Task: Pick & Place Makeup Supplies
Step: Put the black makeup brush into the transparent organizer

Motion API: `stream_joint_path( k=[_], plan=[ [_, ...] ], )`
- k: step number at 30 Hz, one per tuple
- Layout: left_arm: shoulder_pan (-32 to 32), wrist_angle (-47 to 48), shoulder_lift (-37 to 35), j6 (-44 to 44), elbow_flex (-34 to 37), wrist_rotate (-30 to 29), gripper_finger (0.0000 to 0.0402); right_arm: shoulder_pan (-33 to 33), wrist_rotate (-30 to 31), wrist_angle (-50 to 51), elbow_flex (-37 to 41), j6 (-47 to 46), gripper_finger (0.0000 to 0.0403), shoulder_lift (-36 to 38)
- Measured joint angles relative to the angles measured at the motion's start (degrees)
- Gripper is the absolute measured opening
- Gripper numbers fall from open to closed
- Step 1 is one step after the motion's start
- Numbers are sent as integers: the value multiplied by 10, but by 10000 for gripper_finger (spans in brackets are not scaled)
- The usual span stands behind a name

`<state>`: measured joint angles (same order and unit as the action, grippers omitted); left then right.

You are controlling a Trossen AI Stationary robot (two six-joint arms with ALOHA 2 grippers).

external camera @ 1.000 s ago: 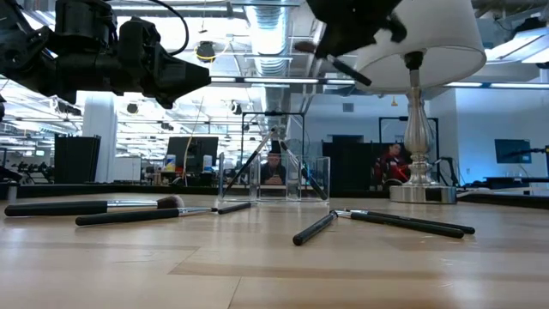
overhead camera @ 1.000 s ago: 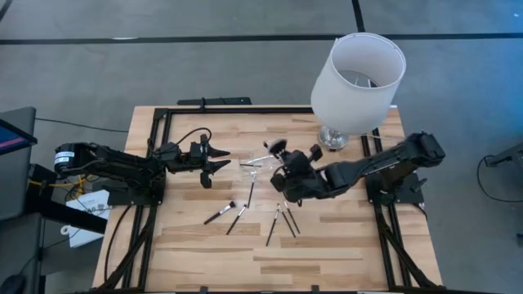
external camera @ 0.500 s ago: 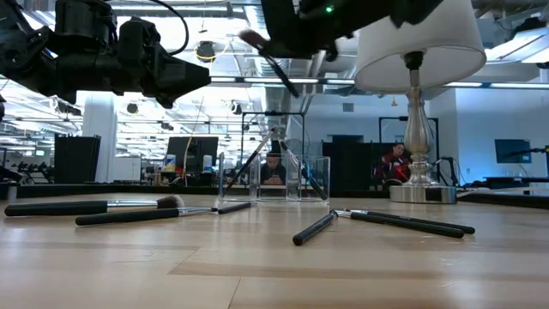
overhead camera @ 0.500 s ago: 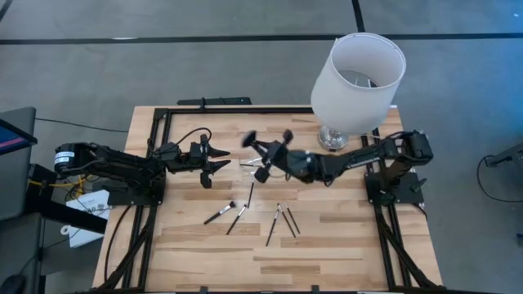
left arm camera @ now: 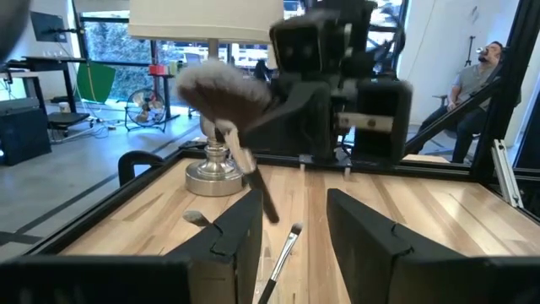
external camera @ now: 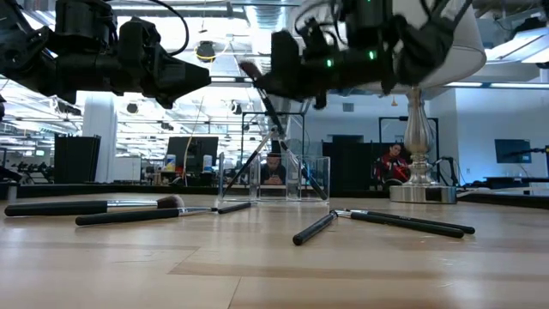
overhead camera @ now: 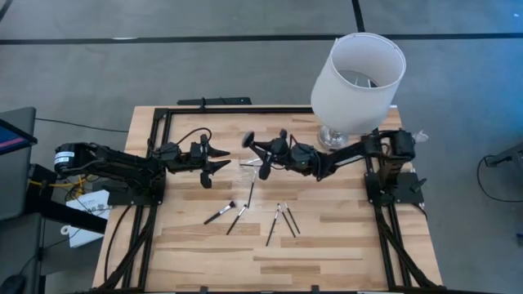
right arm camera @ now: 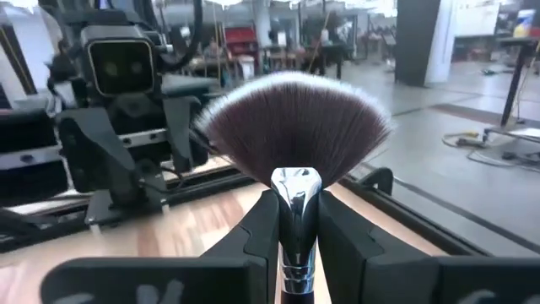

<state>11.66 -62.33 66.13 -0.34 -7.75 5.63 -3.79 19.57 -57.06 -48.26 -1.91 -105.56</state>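
My right gripper (overhead camera: 263,153) reaches from the table's right and is shut on a fan brush (right arm camera: 295,127) with a wide dark head and silver ferrule. It hangs over a clear holder (external camera: 274,176) that has brushes standing in it. My left gripper (overhead camera: 219,159) hovers open just left of the holder, facing the fan brush (left arm camera: 224,93). Several thin black brushes lie flat on the wood: two near the table's middle left (overhead camera: 219,214) (overhead camera: 237,219), one nearer the holder (overhead camera: 250,192), and crossed ones (overhead camera: 282,222) further right. My right gripper pinches the fan brush between its two fingers (right arm camera: 257,224) at the silver ferrule (right arm camera: 295,187), just below the fan head. It comes in about level from the table's right. The brush is lifted clear and tilted, head up (external camera: 250,67), handle end (external camera: 279,127) above the holder.
A white-shaded lamp (overhead camera: 358,82) stands at the far right on a silver base (overhead camera: 333,137), close behind the right arm. A black frame (overhead camera: 163,114) runs along the table's edges. Bare wood lies toward the near edge (overhead camera: 270,261). People sit in the room beyond (external camera: 395,163).
My right gripper has carried the fan brush from above the table's middle toward the far left, ending over the clear holder. The arm has stretched out and the brush has swung from lying sideways to head-up with its handle down.
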Motion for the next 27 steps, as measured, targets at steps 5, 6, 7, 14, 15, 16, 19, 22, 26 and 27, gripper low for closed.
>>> stream_joint_path(
  k=[5,6,7,14,15,16,19,22,26,27],
  plan=[
    [0,2,0,-1,0,0,131,-10,-4,-60,8,-6,52,-52],
    [0,3,0,-1,0,0,131,-11,-4,-60,8,-16,52,-58],
    [0,2,0,-1,0,0,131,-13,-2,-60,8,-24,52,-65],
    [0,4,0,-2,0,0,131,-12,3,-51,6,-8,52,-87],
    [0,4,0,-2,0,0,131,-11,10,-48,6,1,52,-89],
    [0,4,0,-2,0,0,131,-9,16,-44,6,13,54,-89],
    [0,4,0,-2,0,0,131,-5,27,-30,6,42,67,-89],
    [0,4,0,-5,0,0,131,-3,30,-23,6,44,91,-89],
    [0,4,0,-13,0,0,131,-4,30,-13,6,35,134,-89],
    [0,4,0,-19,0,0,131,-4,31,-16,6,35,144,-89]
  ],
)
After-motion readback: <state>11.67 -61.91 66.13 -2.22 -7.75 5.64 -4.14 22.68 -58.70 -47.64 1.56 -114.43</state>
